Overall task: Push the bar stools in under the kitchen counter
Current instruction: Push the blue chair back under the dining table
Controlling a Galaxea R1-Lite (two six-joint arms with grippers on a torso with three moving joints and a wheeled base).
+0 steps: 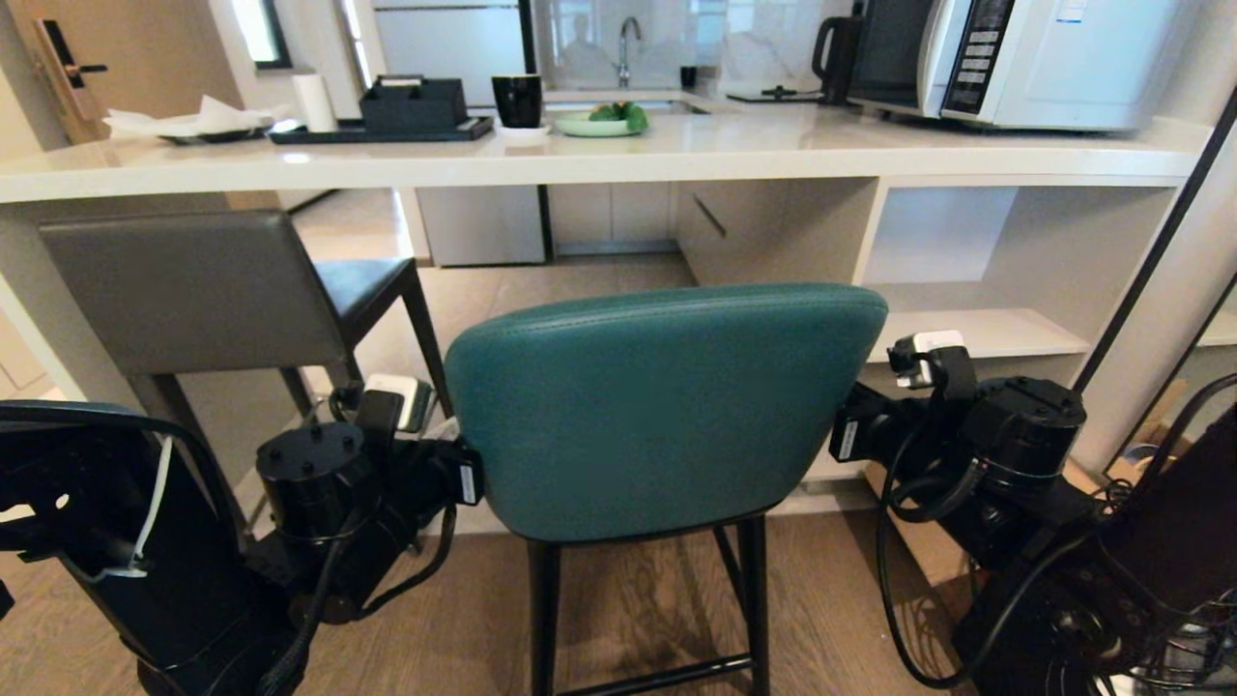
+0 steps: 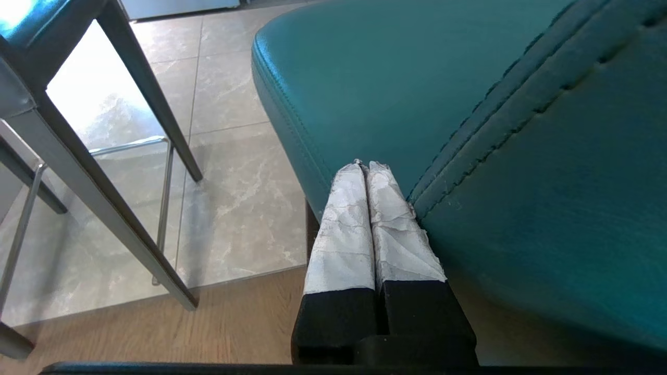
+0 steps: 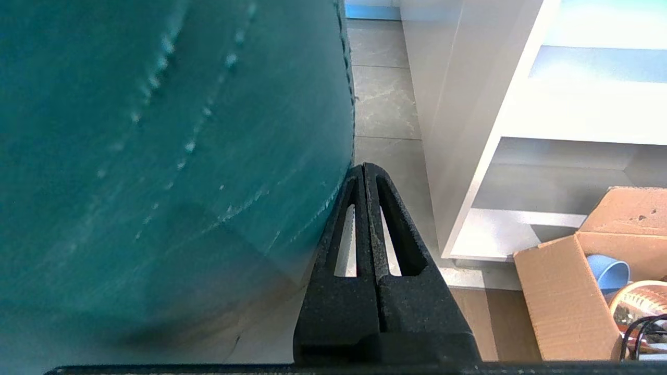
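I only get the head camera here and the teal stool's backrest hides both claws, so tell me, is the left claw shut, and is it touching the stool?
Observer: The left claw is shut, lying against the teal stool where seat meets backrest.
Operator: And the right?
Observer: The right claw is shut too, alongside the stool's other edge.
Operator: Anything on the floor near it?
Observer: A cardboard box by the white shelves, holding a blue cup.
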